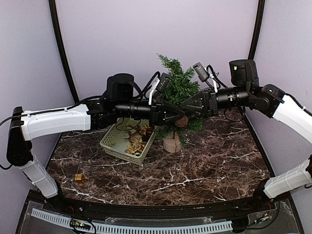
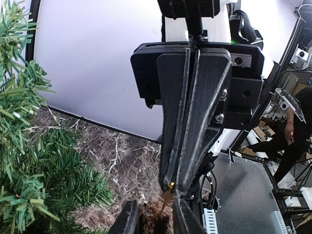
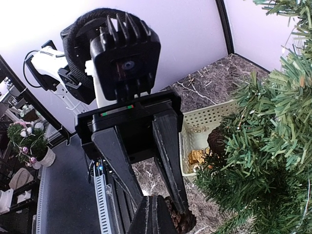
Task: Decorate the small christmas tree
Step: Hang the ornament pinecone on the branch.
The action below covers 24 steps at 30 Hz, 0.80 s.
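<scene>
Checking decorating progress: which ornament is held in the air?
The brown pine cone, held by its gold thread in the right gripper. The other ornaments lie in the pale green plastic basket; a gold piece sits on the marble table.

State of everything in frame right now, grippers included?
left gripper, closed around the pinecone
right gripper, shut on the gold thread
pinecone, held aloft beside the tree, between both grippers
gold thread, running from the pinecone into the right fingertips
small christmas tree, upright on its wooden base
basket, upright, ornaments inside
gold ornament, lying loose outside the basket
</scene>
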{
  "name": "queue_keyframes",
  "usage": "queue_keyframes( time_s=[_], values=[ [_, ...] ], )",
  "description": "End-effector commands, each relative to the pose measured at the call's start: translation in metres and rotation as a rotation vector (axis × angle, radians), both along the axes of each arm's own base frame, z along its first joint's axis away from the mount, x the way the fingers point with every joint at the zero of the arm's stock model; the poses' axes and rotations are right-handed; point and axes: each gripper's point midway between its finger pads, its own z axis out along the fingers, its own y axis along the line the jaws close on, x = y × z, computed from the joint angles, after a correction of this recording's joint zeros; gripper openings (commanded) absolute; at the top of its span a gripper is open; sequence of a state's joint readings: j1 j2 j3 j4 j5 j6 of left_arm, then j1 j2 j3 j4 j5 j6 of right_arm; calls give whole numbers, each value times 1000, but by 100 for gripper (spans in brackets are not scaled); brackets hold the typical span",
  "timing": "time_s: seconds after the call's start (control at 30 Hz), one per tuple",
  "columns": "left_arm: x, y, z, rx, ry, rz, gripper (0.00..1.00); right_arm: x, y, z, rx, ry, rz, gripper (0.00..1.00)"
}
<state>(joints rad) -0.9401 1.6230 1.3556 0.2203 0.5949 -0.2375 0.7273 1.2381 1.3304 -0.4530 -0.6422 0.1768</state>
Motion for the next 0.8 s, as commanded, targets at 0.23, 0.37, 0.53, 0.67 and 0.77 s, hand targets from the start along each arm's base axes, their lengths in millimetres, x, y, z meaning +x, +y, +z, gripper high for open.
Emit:
queue_keyframes(
  time_s=[0.23, 0.37, 0.53, 0.67, 0.77],
  values=[
    [-11, 4, 41, -93, -67, -41, 14, -10, 5, 15, 42, -47, 54, 0],
    [-14, 5, 41, -97, -61, -50, 6, -10, 4, 15, 40, -51, 46, 0],
    [-17, 8, 42, -108, -57, -54, 5, -7, 2, 16, 39, -62, 24, 0],
    [-18, 10, 44, -114, -58, -57, 6, -7, 2, 15, 36, -61, 23, 0],
    [-20, 10, 44, -116, -56, -64, 7, -6, 2, 15, 35, -62, 19, 0]
  ],
)
